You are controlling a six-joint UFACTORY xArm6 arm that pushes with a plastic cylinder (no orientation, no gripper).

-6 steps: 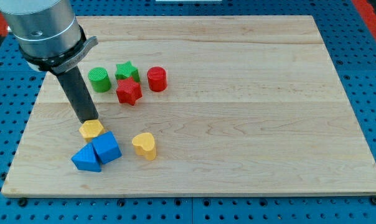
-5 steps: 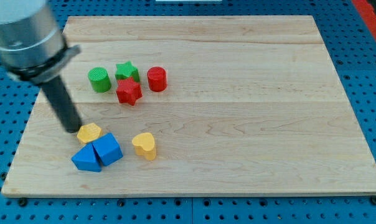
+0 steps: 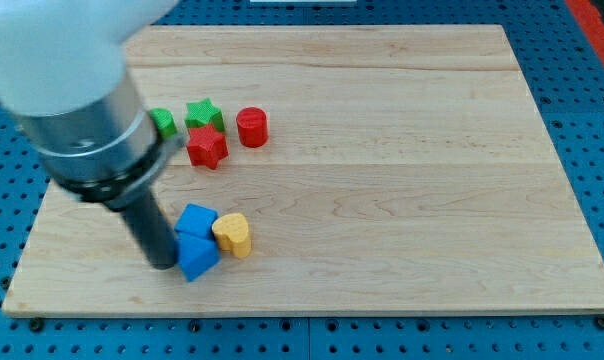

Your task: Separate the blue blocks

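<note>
Two blue blocks touch each other at the board's lower left: one point(image 3: 196, 219) above, the other point(image 3: 198, 257) below it. My tip point(image 3: 163, 264) sits against the left side of the lower blue block. A yellow heart block point(image 3: 232, 235) touches the blue pair on their right. The other yellow block seen earlier is hidden, probably behind my arm.
A green cylinder point(image 3: 164, 122), partly hidden by my arm, a green star point(image 3: 204, 112), a red star point(image 3: 207, 146) and a red cylinder point(image 3: 252, 127) cluster at the upper left. The wooden board point(image 3: 402, 200) lies on a blue pegboard.
My arm moved toward the board's lower edge and to the right. The blue blocks were pushed right, turned, and now touch the yellow heart. The small yellow block is out of sight.
</note>
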